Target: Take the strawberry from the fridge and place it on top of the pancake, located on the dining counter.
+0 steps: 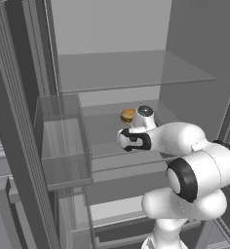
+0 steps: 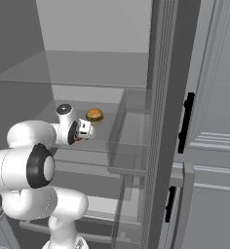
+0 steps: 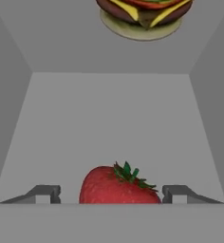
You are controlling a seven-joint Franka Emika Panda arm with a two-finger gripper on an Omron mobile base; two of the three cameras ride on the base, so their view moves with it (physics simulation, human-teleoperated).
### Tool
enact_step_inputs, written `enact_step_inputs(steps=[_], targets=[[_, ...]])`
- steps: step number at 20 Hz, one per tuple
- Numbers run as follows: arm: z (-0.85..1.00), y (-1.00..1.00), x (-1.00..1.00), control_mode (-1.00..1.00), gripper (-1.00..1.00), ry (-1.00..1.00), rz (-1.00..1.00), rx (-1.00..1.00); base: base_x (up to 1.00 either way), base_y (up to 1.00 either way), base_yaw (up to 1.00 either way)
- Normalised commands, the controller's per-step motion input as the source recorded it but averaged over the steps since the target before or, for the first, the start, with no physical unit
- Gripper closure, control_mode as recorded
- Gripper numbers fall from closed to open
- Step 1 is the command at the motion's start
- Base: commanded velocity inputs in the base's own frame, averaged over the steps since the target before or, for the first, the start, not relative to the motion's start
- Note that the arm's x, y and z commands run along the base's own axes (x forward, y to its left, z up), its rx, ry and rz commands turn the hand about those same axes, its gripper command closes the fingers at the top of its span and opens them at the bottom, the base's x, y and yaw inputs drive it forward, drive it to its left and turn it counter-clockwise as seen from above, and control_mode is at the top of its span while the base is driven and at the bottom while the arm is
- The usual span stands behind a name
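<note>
Jaws astride one strawberry (image 3: pixel 117 185)

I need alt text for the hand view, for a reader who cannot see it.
A red strawberry with green leaves lies between the two dark fingertips of the pincer, with gaps on both sides. Farther along the pale shelf sits a burger.

Bright red strawberry (image 3: pixel 117 186) with green leaves, brown-and-tan burger (image 3: pixel 143 14), possibly yellow cheese
</note>
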Motion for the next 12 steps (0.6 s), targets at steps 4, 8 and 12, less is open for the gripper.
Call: enact_step_inputs(steps=[4, 8, 12], targets=[[-0.04, 0.0, 0.09, -1.0, 1.0, -0.01, 0.04, 0.0, 0.0, 0.0, 0.0], [0.0, -0.02, -0.38, -1.0, 1.0, -0.13, 0.09, 0.0, 0.0, 0.0, 0.0], [0.12, -0.26, -1.0, -1.0, 1.0, -0.2, 0.05, 0.0, 0.0, 0.0, 0.0]])
